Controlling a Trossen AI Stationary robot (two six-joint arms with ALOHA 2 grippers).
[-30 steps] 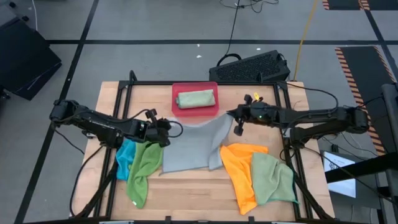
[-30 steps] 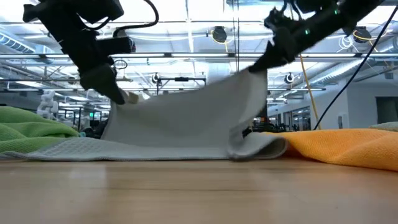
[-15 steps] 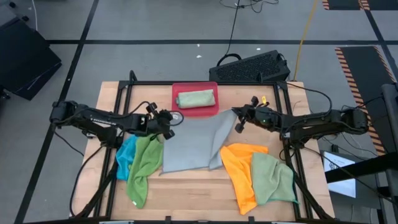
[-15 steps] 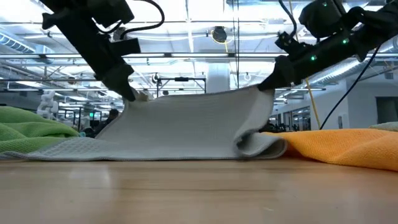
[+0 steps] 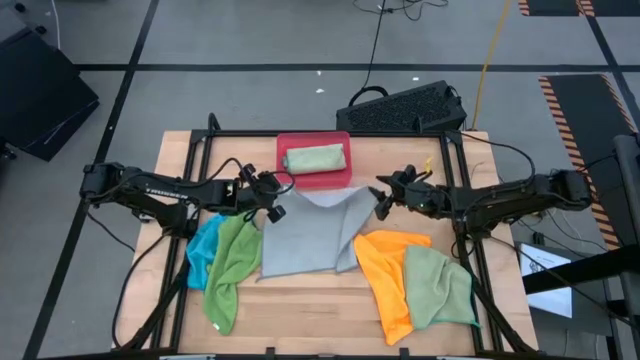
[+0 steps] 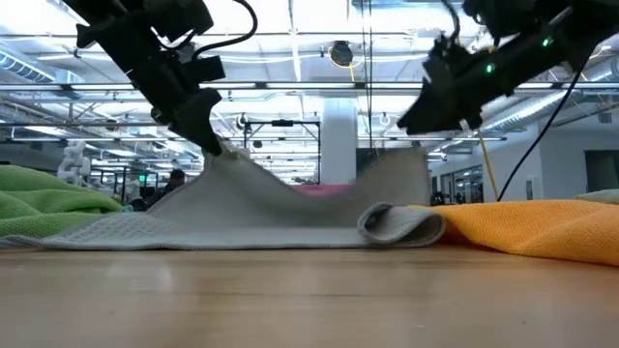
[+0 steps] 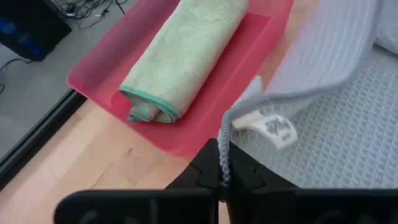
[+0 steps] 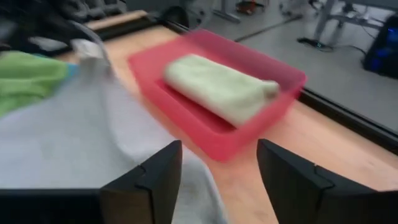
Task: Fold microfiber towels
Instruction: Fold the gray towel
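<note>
Grey towel (image 5: pixel 308 236) spread just in front of the pink-red tray (image 5: pixel 313 177), which holds a folded pale-green towel (image 5: pixel 314 158). Left gripper (image 5: pixel 273 192), fingers clamped on the grey towel's lifted corner beside the tray; right gripper (image 5: pixel 383 196), fingers spread apart and empty, at the tray's opposite side.

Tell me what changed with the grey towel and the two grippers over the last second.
The right gripper opened and let go of the grey towel; that corner dropped and the raised edge now sags in the middle. The left gripper stays shut on its own corner, having carried it toward the red tray. The folded green towel in the tray and the other towels stayed put.
</note>
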